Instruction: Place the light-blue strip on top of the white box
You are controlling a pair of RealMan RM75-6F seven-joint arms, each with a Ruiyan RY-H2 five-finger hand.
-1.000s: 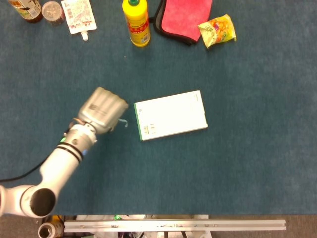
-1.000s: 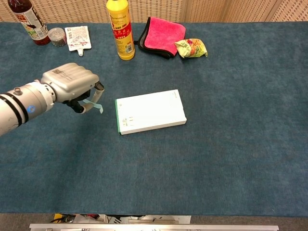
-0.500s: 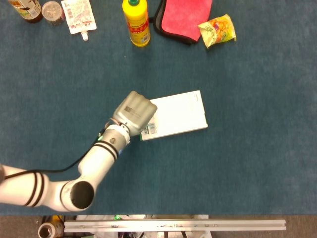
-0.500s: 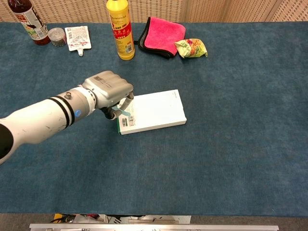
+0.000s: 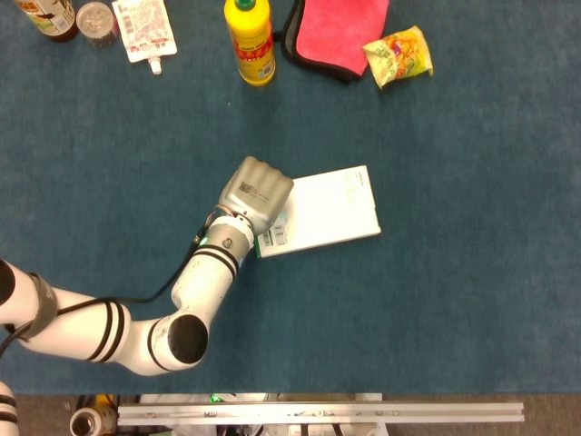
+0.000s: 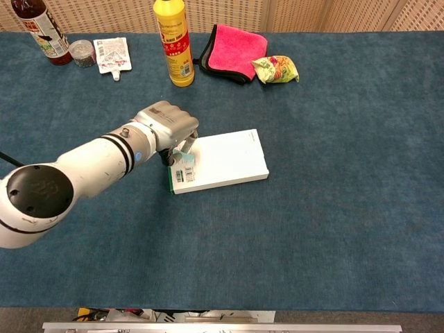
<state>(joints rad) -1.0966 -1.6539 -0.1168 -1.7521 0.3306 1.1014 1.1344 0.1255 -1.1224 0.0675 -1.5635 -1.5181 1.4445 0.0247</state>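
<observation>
Lab test rig: blue-carpeted bench (image 6: 333, 229), aluminium rail (image 5: 318, 413) at near edge, perforated wall panel (image 6: 312, 14) behind, assorted props.

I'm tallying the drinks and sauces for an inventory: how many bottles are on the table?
2. A yellow bottle stands at the table's far edge, left of the pink cloth. A dark bottle with a mostly white label stands at the far left corner, partly cut off by the frame. Others could lie out of view.

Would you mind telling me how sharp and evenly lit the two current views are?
Head view: even light, sharp, the white box nearly washed out. Chest view: equally sharp, soft shadow under the left robot hand, the light-blue strip small but discernible.
</observation>
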